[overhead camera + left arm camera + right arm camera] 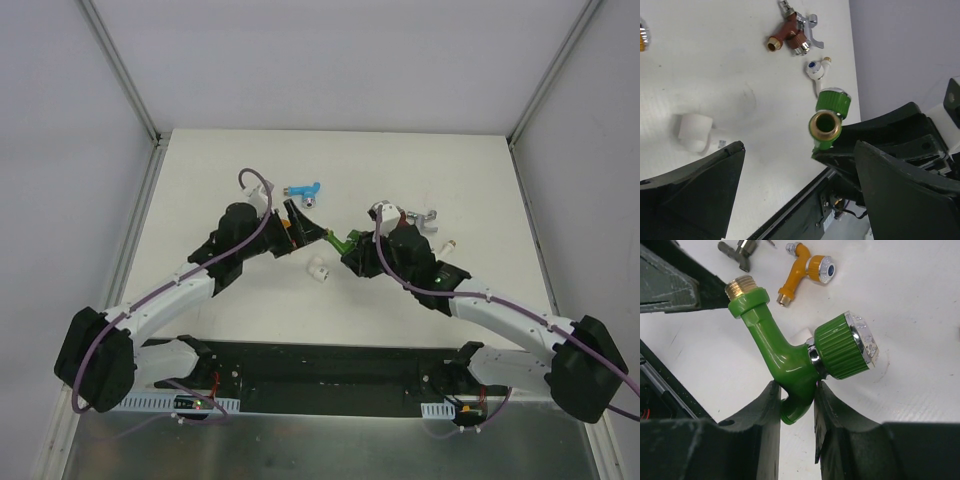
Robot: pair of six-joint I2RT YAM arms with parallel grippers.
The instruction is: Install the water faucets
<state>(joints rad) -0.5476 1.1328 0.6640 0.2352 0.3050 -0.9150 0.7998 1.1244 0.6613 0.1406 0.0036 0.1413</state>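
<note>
My right gripper (pixel 796 400) is shut on the spout end of a green faucet (pixel 790 357), held above the table with its ribbed knob to the right. The brass threaded end (pixel 825 126) of the green faucet (pixel 829 112) points at my left gripper (pixel 800 172). That gripper is open, with nothing between its fingers (pixel 692 192). In the top view the green faucet (pixel 336 240) bridges the gap between the left gripper (pixel 308 226) and the right gripper (pixel 352 248). Other faucets lie on the table: blue (pixel 303 190), orange (pixel 805 269), dark grey (pixel 741 249), reddish-brown (pixel 786 36), silver (pixel 809 26), white (pixel 817 71).
A stubby white pipe fitting (pixel 694 131) (pixel 318 267) lies on the white table (pixel 200 180) just in front of the two grippers. Metal frame posts stand at the back corners. A black base strip (pixel 320 365) runs along the near edge.
</note>
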